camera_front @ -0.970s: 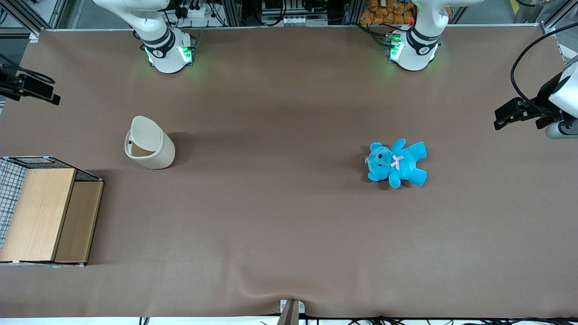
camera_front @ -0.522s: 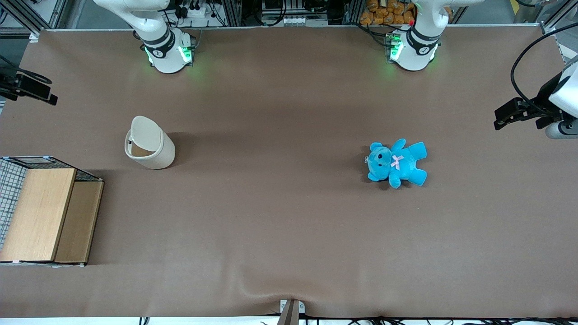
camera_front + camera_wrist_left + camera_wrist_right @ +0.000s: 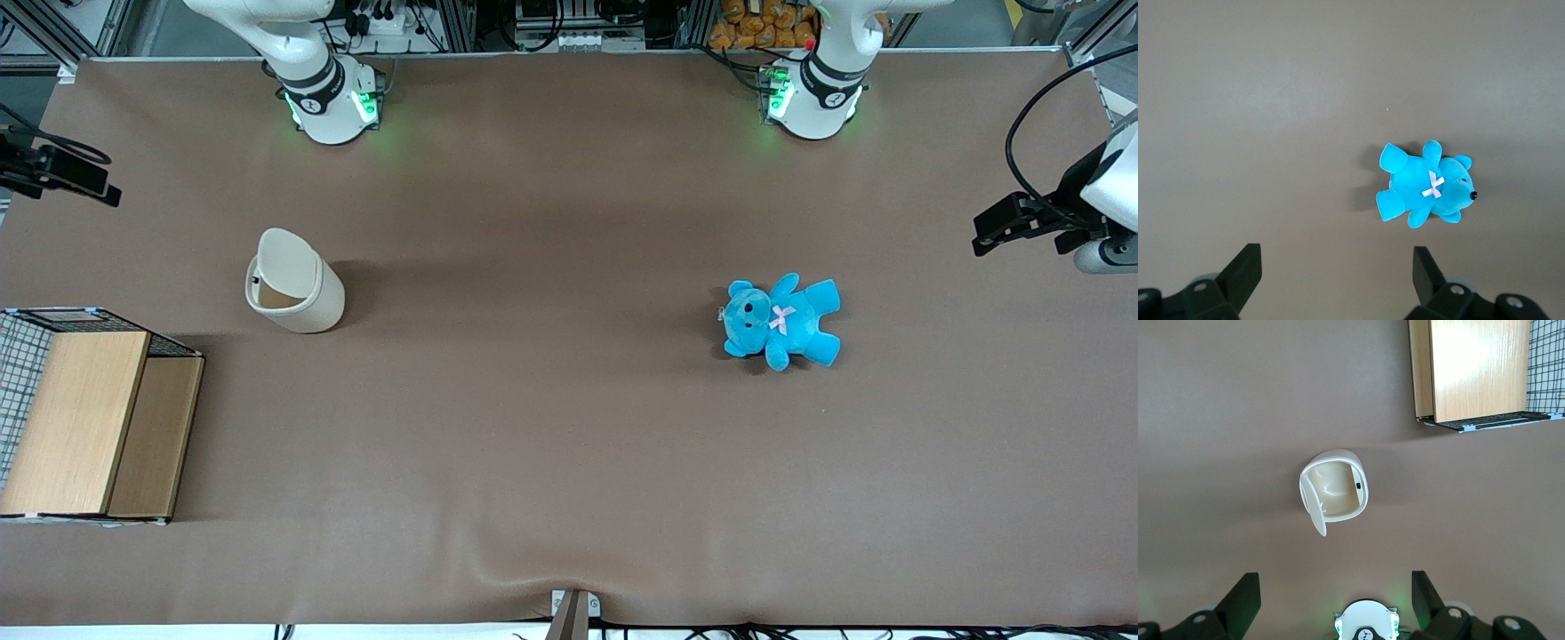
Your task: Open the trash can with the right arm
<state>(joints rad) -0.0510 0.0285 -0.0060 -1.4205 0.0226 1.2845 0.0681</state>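
The trash can [image 3: 307, 298] is a small cream-white bin standing on the brown table toward the working arm's end. Its hinged lid [image 3: 286, 261] is swung up and shows the tan inside [image 3: 1336, 491]. In the right wrist view the can [image 3: 1362, 487] lies well below the camera, with the lid [image 3: 1313, 511] tipped open to one side. My right arm's gripper [image 3: 1335, 600] hangs high above the table, open, with nothing between its black fingers [image 3: 1245, 597]. From the front the gripper [image 3: 67, 175] shows at the table's edge, apart from the can and farther from the camera.
A wood-panelled wire crate [image 3: 84, 418] stands beside the can, nearer the front camera. A blue teddy bear [image 3: 782, 322] lies toward the parked arm's end. The working arm's base [image 3: 331, 102] sits at the table's back edge.
The gripper at the table's edge shifted only slightly. The trash can and its raised lid stayed as they were.
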